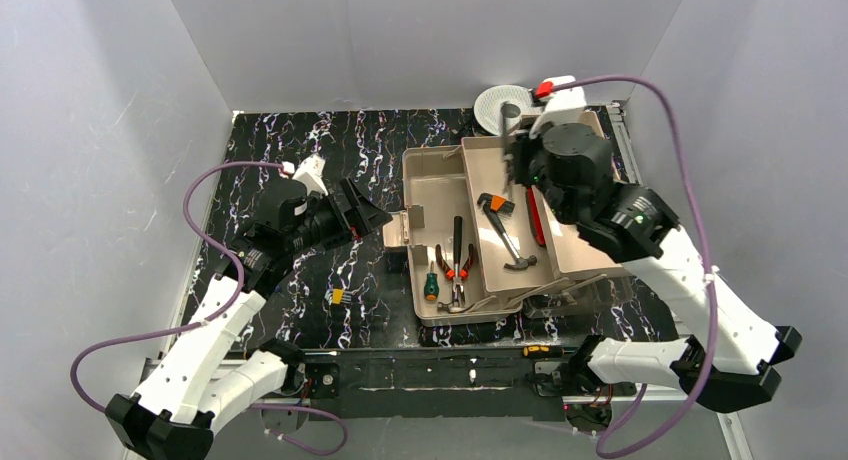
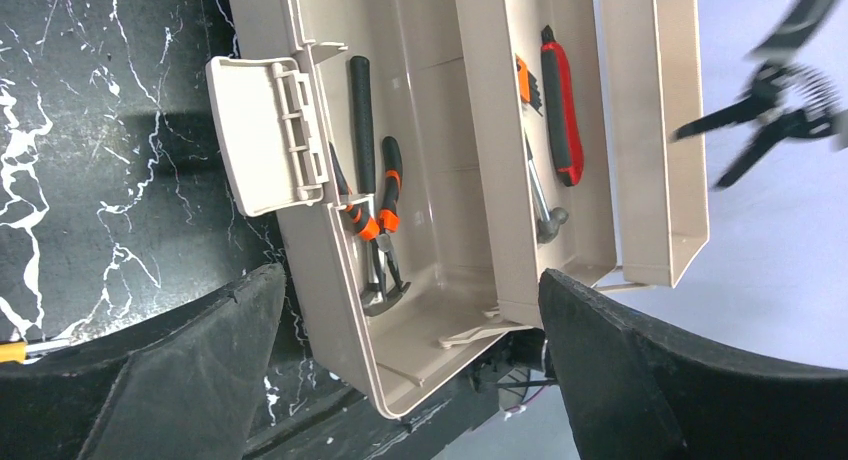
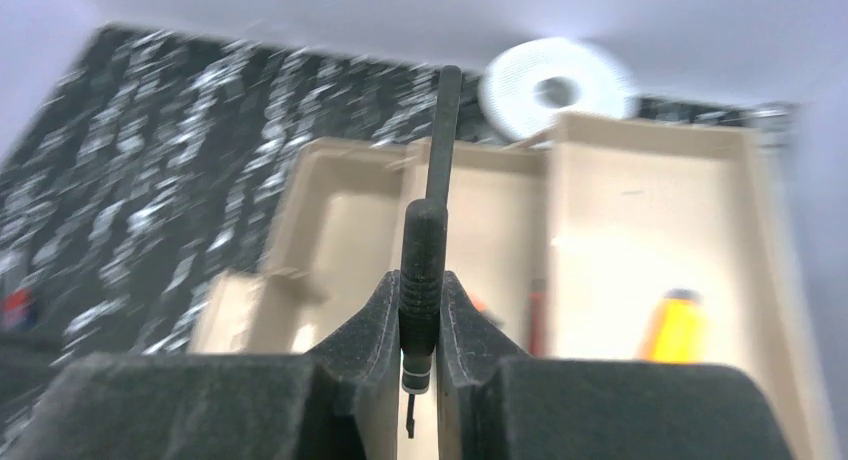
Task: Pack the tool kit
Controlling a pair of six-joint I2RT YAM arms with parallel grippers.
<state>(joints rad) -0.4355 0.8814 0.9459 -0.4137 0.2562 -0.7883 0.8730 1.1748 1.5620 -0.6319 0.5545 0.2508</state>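
Note:
The beige toolbox (image 1: 425, 180) stands open at the table's middle, its trays spread. The lower tray holds red-handled pliers (image 1: 460, 265), a green screwdriver (image 1: 432, 282) and a black-handled tool (image 1: 457, 235). The upper tray (image 1: 570, 250) holds a hammer (image 1: 508, 245) and a red knife (image 1: 537, 218). My right gripper (image 1: 518, 168) hovers over the upper tray's far end; in the right wrist view it (image 3: 422, 290) is shut on a slim black tool (image 3: 424, 250). My left gripper (image 1: 368, 218) is open and empty, just left of the box's latch (image 1: 410, 225). In the left wrist view the box (image 2: 330, 310) lies ahead of the open gripper (image 2: 415, 320).
A round white spool (image 1: 503, 103) sits behind the box at the back wall. A small yellow item (image 1: 337, 296) lies on the black marbled table left of the box. Grey walls enclose the table on three sides.

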